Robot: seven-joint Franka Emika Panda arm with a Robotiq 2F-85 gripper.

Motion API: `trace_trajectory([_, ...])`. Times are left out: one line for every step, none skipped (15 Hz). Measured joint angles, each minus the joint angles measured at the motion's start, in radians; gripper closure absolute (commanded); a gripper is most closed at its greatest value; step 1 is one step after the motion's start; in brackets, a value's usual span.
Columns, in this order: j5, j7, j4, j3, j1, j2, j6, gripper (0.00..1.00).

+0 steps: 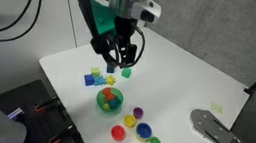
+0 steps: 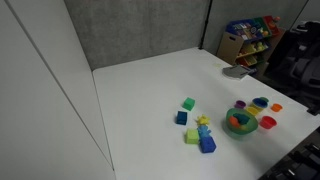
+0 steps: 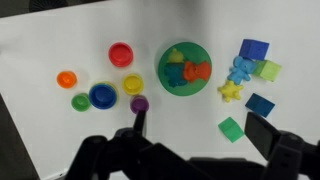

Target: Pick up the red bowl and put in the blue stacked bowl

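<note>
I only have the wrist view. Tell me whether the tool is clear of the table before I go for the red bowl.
Observer: In an exterior view the tool hangs in the air above the loose blocks, clear of the table.
Operator: Report anything on the table outside my frame.
Observer: A flat grey object lies on the table beyond the blue bowl, on the side away from the blocks.
Operator: Then I head for the red bowl. Describe what stands past the table.
Observer: A shelf of coloured toys stands beyond the table's far edge.
</note>
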Motion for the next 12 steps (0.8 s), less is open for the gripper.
trace_trajectory([-0.016, 0.005, -0.024, 0.0, -0.009, 0.015, 0.033, 0.0])
trace_trajectory([-0.033, 0.012, -0.053, -0.001, -0.018, 0.028, 0.071, 0.0])
trace_trajectory([-0.052, 0.024, -0.084, -0.001, -0.025, 0.042, 0.113, 0.0])
trace_trajectory([-0.067, 0.038, -0.116, -0.001, -0.031, 0.055, 0.156, 0.0])
trace_trajectory([-0.083, 0.054, -0.147, 0.0, -0.036, 0.069, 0.2, 0.0])
trace_trajectory([-0.099, 0.074, -0.176, 0.0, -0.041, 0.085, 0.243, 0.0])
trace_trajectory([-0.114, 0.095, -0.2, 0.0, -0.046, 0.103, 0.281, 0.0])
trace_trajectory([-0.131, 0.116, -0.221, -0.001, -0.052, 0.122, 0.316, 0.0])
trace_trajectory([-0.142, 0.132, -0.236, -0.001, -0.058, 0.141, 0.343, 0.0])
trace_trajectory([-0.145, 0.145, -0.244, -0.001, -0.062, 0.156, 0.356, 0.0])
trace_trajectory([-0.145, 0.147, -0.246, -0.001, -0.062, 0.166, 0.358, 0.0])
trace_trajectory([-0.145, 0.147, -0.246, -0.001, -0.062, 0.169, 0.358, 0.0])
